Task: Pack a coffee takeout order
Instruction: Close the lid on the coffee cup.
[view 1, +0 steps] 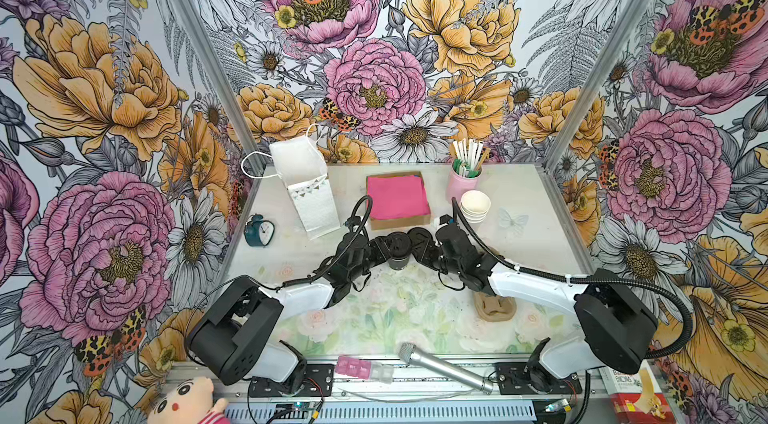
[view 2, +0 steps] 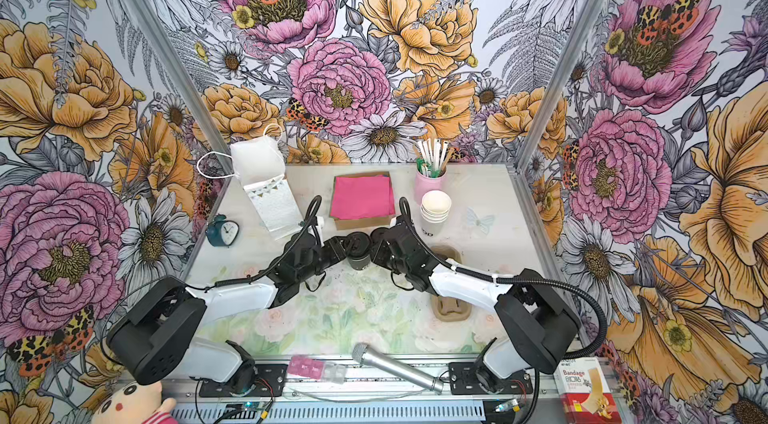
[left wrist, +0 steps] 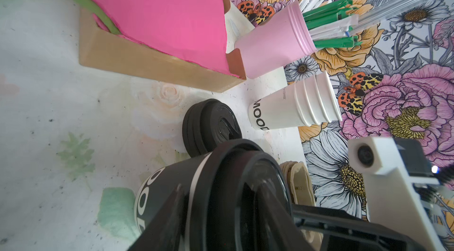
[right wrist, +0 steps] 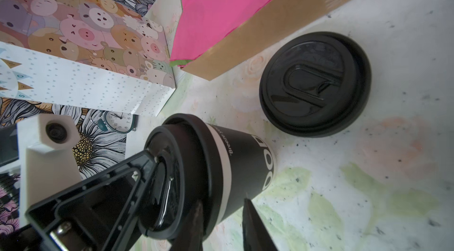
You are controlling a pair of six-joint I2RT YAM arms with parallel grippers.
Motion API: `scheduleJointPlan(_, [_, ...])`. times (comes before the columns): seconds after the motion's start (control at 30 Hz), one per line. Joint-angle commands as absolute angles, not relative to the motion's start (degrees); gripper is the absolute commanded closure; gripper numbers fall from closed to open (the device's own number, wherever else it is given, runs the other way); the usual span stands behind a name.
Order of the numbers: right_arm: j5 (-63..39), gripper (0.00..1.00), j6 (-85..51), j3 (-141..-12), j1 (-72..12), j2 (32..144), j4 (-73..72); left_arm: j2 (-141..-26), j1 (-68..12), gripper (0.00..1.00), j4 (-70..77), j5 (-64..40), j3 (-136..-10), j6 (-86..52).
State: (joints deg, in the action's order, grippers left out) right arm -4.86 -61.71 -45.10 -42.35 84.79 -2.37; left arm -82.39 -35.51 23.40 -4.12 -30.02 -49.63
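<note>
Dark cup (view 1: 398, 253), black lid (right wrist: 181, 144) seated on it, upright at mid-table (view 1: 540, 243), just in front of the pink napkin (view 1: 398, 197). The left gripper (left wrist: 221, 208) pinches the cup near its rim. The right gripper (right wrist: 224, 221) has its fingers spread beside the cup wall, apparently not clamping, though contact is hard to judge. Lidding looks complete. The next move calls for the right arm to clear, then a level carry of the cup to the paper bag (view 1: 309, 193).

A robot lab booth, not a real café: floral-papered walls (view 1: 374, 69) on aluminium posts (view 1: 199, 40) enclose a small bench (view 1: 540, 243), with two robot arms (view 1: 305, 297) bolted to a rail (view 1: 374, 384) along the bottom edge.
</note>
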Motion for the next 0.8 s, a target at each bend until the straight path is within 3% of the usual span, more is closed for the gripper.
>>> scheduleJointPlan(0.0, [-10.74, 0.68, -59.26, -46.30, -41.81, 82.76, 3.44, -84.69, -37.57, 0.52, -4.08, -9.44, -26.52, -46.17])
scheduleJointPlan(0.27, [-10.68, 0.61, -57.29, -47.64, -40.56, 76.83, 2.81, -80.63, -36.19, 0.45, -8.03, -9.12, -27.85, -44.64])
scheduleJointPlan(0.6, [-10.65, 0.51, -52.88, -46.93, -39.81, 74.33, 4.06, -71.96, -34.40, 0.19, -15.35, -8.43, -31.98, -43.17])
scheduleJointPlan(0.77, [-10.78, 0.41, -48.42, -47.86, -39.81, 73.73, 7.22, -63.70, -32.32, 0.02, -19.01, -8.56, -32.83, -42.20])
